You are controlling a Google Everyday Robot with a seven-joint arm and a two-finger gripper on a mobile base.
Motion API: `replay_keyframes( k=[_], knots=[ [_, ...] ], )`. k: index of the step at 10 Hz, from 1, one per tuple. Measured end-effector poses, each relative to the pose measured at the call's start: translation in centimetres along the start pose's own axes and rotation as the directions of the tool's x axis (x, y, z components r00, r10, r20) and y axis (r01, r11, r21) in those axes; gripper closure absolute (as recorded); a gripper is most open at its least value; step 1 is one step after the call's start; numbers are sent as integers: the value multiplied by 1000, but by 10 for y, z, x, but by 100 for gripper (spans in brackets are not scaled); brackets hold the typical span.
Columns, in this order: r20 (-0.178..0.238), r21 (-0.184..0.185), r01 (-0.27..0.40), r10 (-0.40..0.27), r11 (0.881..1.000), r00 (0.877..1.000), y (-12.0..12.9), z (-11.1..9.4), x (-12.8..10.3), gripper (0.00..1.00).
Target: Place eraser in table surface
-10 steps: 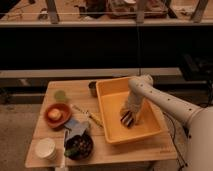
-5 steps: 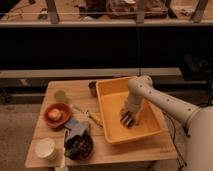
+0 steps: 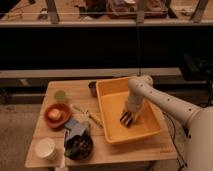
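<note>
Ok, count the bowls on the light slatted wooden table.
2: a round orange bowl at the table's left, a dark round bowl near its front edge. None looks hidden. The gripper is shut, down inside the big yellow plastic bin.

Single camera looks down across table surface [image 3: 131, 151] (gripper [image 3: 129, 115] shut in bin [image 3: 113, 103])

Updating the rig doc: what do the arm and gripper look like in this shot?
The arm is white, with smooth rounded tubular links and a bulbous joint near the top. Black cables and dark markings show. The gripper, down inside the yellow bin, is dark, contrasting with the white links.
</note>
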Motion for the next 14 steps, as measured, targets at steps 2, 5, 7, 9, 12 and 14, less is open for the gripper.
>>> replay_keyframes(
  k=[2,5,7,9,12,14],
  knots=[
    [-2,6,5,-5,1000,1000,-5,0,-1,100],
    [-50,15,-5,6,1000,999,4,-18,-7,100],
    [-93,37,-3,6,999,996,3,-53,-21,100],
    [-137,77,-1,11,997,991,9,-104,-33,100],
    [-177,149,-8,34,989,984,22,-178,-49,100],
    [-175,208,-38,75,977,982,46,-225,-52,100]
  ],
)
